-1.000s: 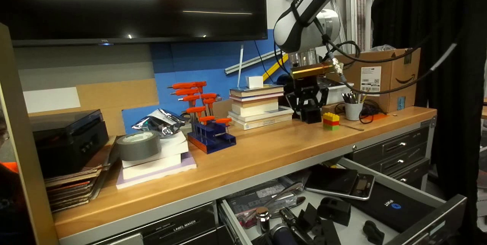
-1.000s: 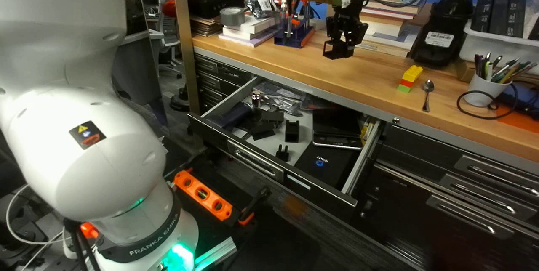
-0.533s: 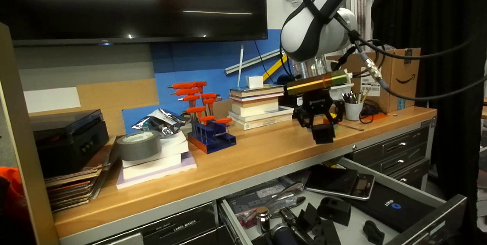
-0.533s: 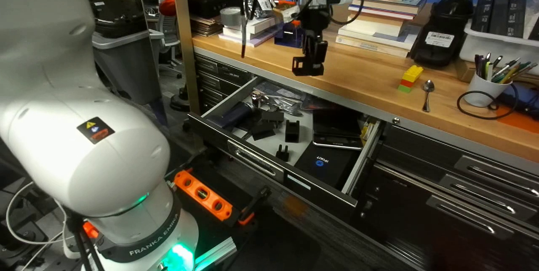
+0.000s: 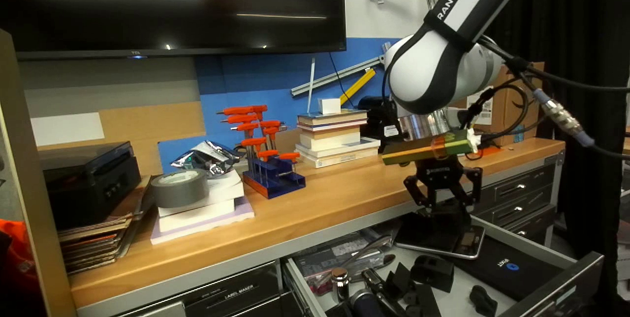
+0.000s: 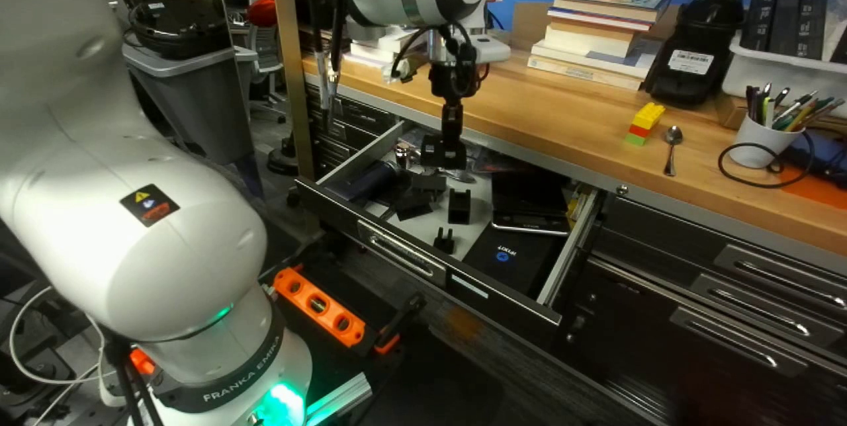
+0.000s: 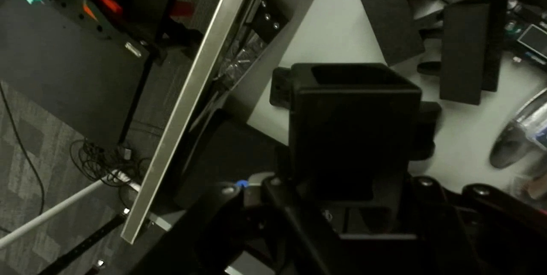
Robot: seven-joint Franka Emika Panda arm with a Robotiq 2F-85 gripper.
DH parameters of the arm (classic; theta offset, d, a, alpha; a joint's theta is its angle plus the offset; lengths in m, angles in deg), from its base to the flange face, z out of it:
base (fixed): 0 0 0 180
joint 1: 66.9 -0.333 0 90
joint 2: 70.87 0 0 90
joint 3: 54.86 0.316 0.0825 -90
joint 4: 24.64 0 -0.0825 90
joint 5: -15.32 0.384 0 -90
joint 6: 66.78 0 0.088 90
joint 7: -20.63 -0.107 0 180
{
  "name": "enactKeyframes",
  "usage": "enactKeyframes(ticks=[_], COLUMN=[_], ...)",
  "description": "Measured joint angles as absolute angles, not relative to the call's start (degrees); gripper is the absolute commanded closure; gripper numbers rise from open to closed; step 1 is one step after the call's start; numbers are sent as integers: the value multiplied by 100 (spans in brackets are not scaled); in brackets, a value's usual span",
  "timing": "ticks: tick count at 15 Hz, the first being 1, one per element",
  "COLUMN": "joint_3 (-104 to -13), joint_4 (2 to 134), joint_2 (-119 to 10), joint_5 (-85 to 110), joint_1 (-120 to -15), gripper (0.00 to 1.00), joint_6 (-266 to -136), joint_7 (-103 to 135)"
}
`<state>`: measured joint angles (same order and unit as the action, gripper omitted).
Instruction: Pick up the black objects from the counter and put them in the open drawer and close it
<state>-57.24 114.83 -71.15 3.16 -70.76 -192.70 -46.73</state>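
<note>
Black block (image 7: pixel 352 138) pinched in my gripper (image 7: pixel 354 110) above the open drawer (image 6: pixel 516 307), so I reckon placing is in hand; next calls for lowering it inside before I let go.

Workshop: orange-handled tools (image 5: pixel 253 142), workbench (image 5: pixel 344 190)

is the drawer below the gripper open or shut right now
Open: in both exterior views the drawer sticks out from under the counter, with its inside exposed from above.
</note>
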Motion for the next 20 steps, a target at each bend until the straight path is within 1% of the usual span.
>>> enactKeyframes(ticks=[7,14,20], joint_3=[-5569,-5372,-5292], joint_4=[12315,12889,12888], joint_2=[-7109,-6987,-6611], joint_5=[480,1152,1492], joint_1=[-7058,-7059,-7069], gripper=[72,72,72], joint_6=[-19894,-20419,-21026], joint_7=[-5470,-5615,-5629])
